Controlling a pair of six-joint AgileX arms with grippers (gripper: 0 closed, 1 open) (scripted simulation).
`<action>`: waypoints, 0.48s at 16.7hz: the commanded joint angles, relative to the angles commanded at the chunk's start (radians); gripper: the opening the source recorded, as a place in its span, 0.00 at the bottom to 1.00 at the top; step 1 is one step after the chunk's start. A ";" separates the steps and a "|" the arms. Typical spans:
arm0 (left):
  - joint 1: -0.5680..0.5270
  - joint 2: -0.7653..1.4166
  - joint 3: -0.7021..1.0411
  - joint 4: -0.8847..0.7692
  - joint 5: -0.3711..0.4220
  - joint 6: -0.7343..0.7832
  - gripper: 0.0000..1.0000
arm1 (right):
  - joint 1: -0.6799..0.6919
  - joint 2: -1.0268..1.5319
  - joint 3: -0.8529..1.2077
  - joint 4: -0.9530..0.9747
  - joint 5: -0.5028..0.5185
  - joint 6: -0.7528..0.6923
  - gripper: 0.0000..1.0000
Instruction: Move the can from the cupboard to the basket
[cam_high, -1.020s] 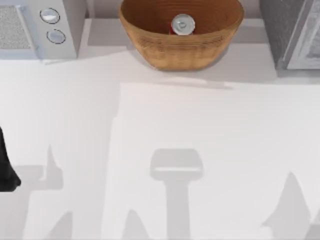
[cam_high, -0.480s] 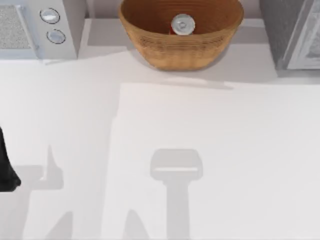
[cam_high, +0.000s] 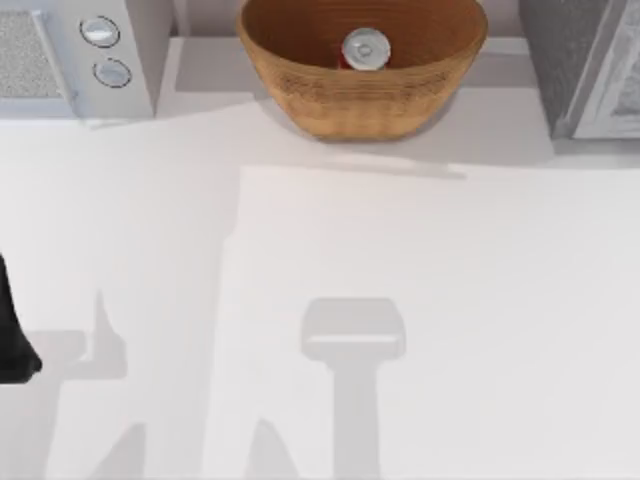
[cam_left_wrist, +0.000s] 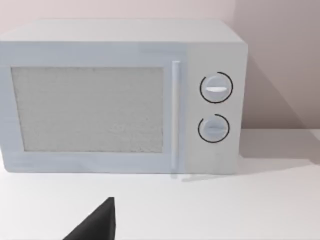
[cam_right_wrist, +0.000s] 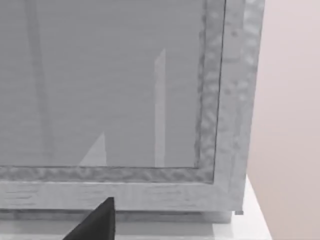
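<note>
Left tool (cam_left_wrist: 95, 225) appears as a single dark fingertip at the edge of the left wrist view, above the white worktop (cam_high: 400, 260) and facing the microwave (cam_left_wrist: 120, 95); how far it is open cannot be told, and nothing is seen in its hold. From above, a dark part of the left arm (cam_high: 12, 330) sits at the worktop's left edge, in the same place as in both earlier top views. Right tool (cam_right_wrist: 95, 222) likewise presents one dark fingertip in the right wrist view, pointed at the grey cupboard (cam_right_wrist: 125, 100) with its speckled frame; its opening cannot be told either. Farther out, the microwave stands at the worktop's far left corner, its two round knobs (cam_left_wrist: 216, 88) stacked beside the door. The basket (cam_high: 362, 85) rests at the far middle of the worktop, between microwave and cupboard. The can (cam_high: 364, 48) stands upright inside the basket, silver lid upward, a sliver of red side visible. Nothing has shifted since the earlier frames.
</note>
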 joint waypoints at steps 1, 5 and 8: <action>0.000 0.000 0.000 0.000 0.000 0.000 1.00 | -0.004 -0.001 0.041 -0.040 -0.004 0.001 1.00; 0.000 0.000 0.000 0.000 0.000 0.000 1.00 | -0.022 -0.015 0.285 -0.303 -0.022 0.002 1.00; 0.000 0.000 0.000 0.000 0.000 0.000 1.00 | -0.032 -0.039 0.518 -0.584 -0.031 0.002 1.00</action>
